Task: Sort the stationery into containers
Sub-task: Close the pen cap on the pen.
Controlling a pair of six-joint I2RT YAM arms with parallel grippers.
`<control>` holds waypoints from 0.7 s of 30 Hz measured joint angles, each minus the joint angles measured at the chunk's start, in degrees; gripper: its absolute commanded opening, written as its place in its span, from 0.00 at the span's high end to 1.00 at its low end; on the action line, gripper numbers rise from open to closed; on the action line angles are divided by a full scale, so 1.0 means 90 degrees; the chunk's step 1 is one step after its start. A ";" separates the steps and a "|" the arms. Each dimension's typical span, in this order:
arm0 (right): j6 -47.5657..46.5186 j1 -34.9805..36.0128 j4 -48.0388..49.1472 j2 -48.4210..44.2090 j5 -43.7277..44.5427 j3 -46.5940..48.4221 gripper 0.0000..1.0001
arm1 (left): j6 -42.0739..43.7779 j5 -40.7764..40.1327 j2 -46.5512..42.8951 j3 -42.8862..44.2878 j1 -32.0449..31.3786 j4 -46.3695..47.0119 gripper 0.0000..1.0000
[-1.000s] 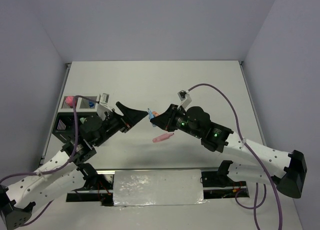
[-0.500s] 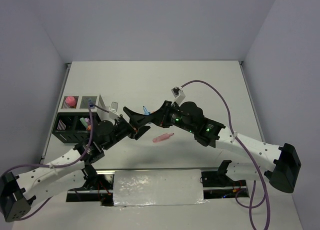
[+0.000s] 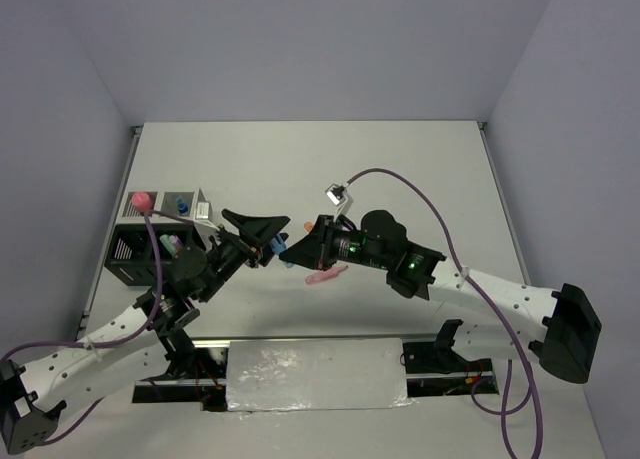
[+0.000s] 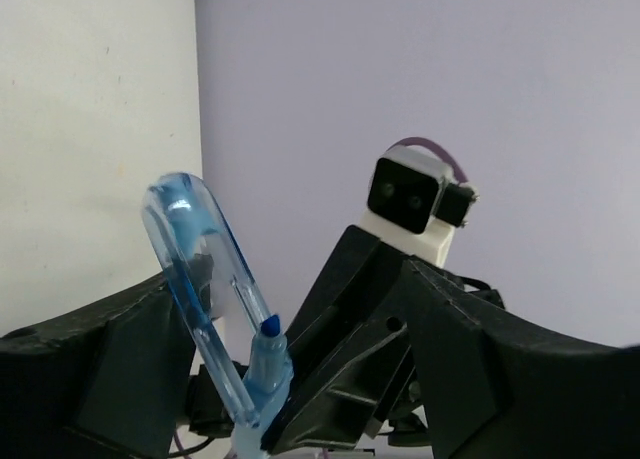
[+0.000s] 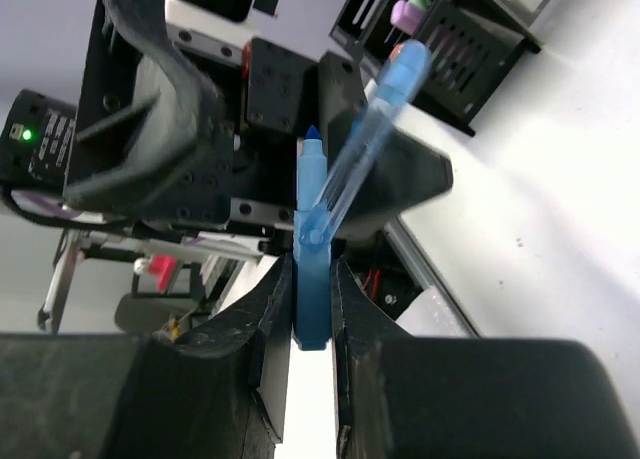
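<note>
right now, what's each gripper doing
Left gripper: open, its fingers either side of the blue pen, not clamping it.
Right gripper: shut on the blue pen.

pen [image 5: 310,199]: blue plastic, glossy clear cap [image 5: 375,129] | right tool [image 5: 311,279]: matt black plastic | table [image 3: 400,169]: matt white

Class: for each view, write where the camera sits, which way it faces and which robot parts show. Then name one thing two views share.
Top external: above and behind, looking down at the table; left arm and right arm show.
Left wrist: on the left arm, facing the right gripper; own fingers flank it.
Right wrist: facing the left gripper and organizer; own fingers clamp the pen.
Both wrist views share the pen.
</note>
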 measured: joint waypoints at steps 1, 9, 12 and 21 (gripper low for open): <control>0.0024 0.0007 0.0056 0.0000 -0.0061 -0.0036 1.00 | 0.0007 -0.0039 -0.0027 0.0000 0.0000 0.0019 0.19; 0.0044 0.0049 0.0185 -0.0083 -0.0189 -0.0061 1.00 | 0.0148 -0.0219 -0.0131 -0.0085 0.0000 0.0119 0.47; 0.0039 0.0049 0.0170 -0.0158 -0.0102 -0.0061 1.00 | 0.0182 -0.0216 -0.0189 -0.0085 0.0000 0.0097 0.55; -0.0007 0.0049 -0.0080 -0.0194 -0.0027 -0.0061 1.00 | 0.0670 -0.0228 -0.0432 -0.0041 0.0000 -0.0406 0.60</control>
